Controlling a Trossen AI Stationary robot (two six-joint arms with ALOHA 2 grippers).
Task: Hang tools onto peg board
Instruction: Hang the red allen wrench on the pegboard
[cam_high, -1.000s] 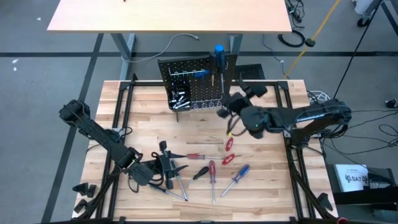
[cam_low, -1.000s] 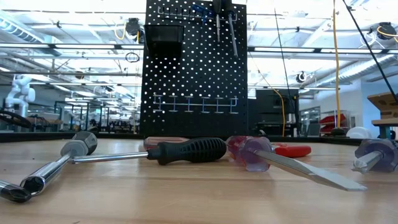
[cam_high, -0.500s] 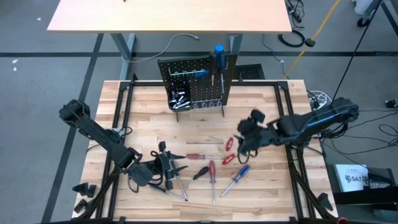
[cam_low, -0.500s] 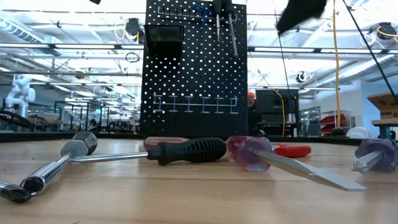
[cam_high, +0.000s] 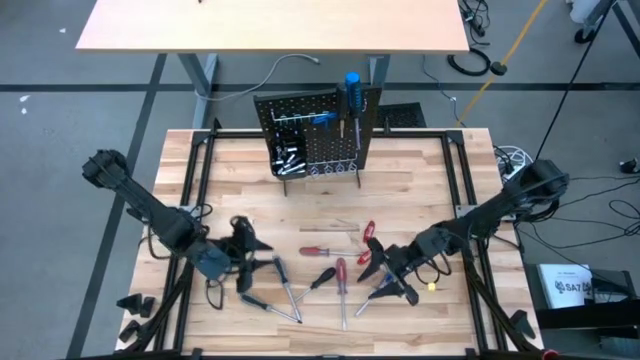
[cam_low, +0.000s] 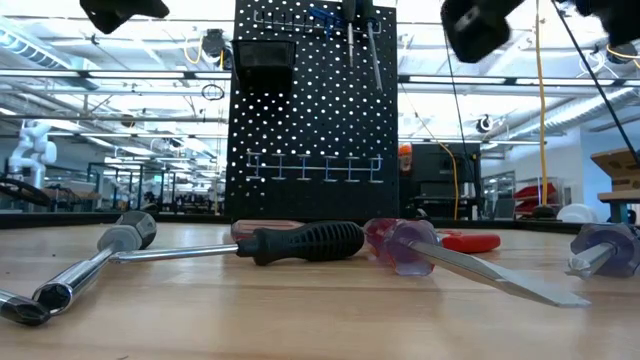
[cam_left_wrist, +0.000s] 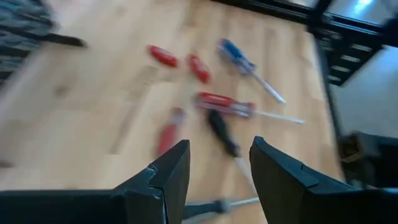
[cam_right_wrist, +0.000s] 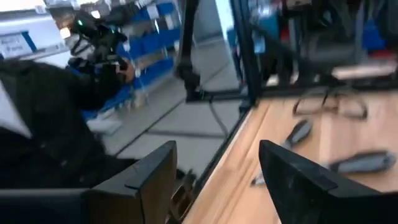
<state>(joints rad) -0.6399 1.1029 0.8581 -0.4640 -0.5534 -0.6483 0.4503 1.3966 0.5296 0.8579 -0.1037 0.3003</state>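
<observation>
Both grippers up off the table with fingers apart, nothing between them. Left gripper (cam_high: 243, 250) hovers at about 8 o'clock on the table (cam_high: 420, 170), just beside the metal-shafted tools (cam_high: 285, 295) lying there; its wrist view shows the two dark fingers (cam_left_wrist: 168, 171) spread with the scattered tools below. Right gripper (cam_high: 385, 268) sits at about 5 o'clock, over the blue-handled screwdriver (cam_high: 380, 283) and just beside two short red tools (cam_high: 368, 243) — its wrist view shows spread fingers (cam_right_wrist: 152, 171) with an open gap between them. Peg board (cam_high: 310, 135) stands upright at 12 o'clock on the far edge, a blue-handled tool (cam_high: 351, 90) hanging at its upper right and silvery pieces (cam_high: 288, 158) in the small bin. Loose on the table centre: a red-handled screwdriver (cam_high: 315, 251), another red one (cam_high: 341, 272), and a black-handled screwdriver (cam_high: 322, 277) — all well apart from the board.
</observation>
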